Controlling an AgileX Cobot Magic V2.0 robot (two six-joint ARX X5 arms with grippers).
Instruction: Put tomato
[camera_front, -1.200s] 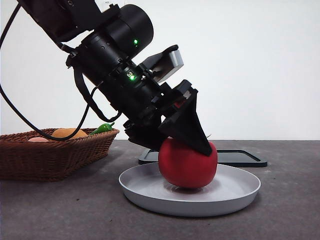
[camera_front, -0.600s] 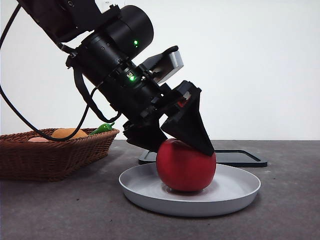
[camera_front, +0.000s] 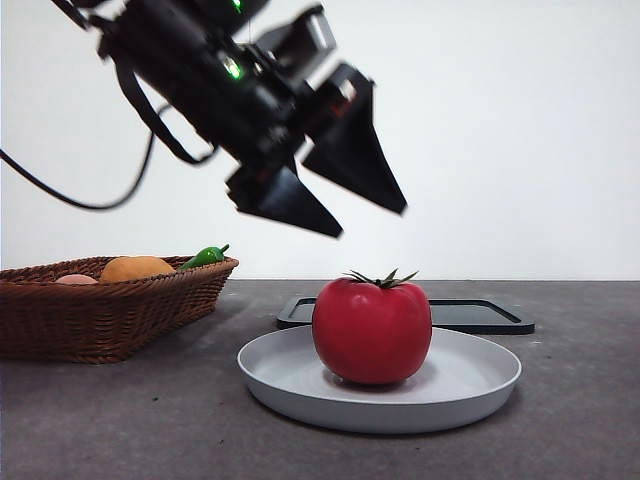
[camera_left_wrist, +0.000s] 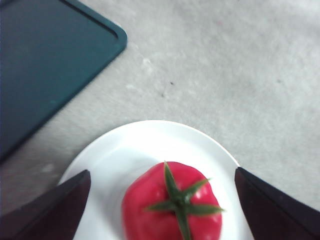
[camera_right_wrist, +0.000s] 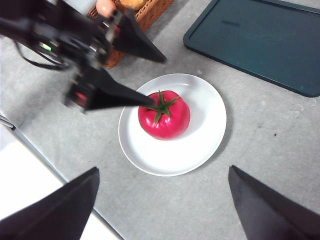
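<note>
Tomato (camera_front: 372, 330), one only, sits upright on a single white plate (camera_front: 478, 378), calyx up. Left gripper (camera_front: 365, 205) hangs above it, jaws spread and empty; right gripper (camera_right_wrist: 162, 200) is high over the grey table (camera_front: 150, 420), also spread. One wicker basket (camera_front: 110, 310) and one dark tray (camera_front: 480, 314) stand before a white wall.

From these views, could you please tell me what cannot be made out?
- Basket contents: in the front view the rim hides all but the tops of an orange fruit, a pink one and a green pepper.
- Dark tray: front view, partly behind the tomato and white plate.
- Tomato: the left wrist view's edge cuts off part of it.
</note>
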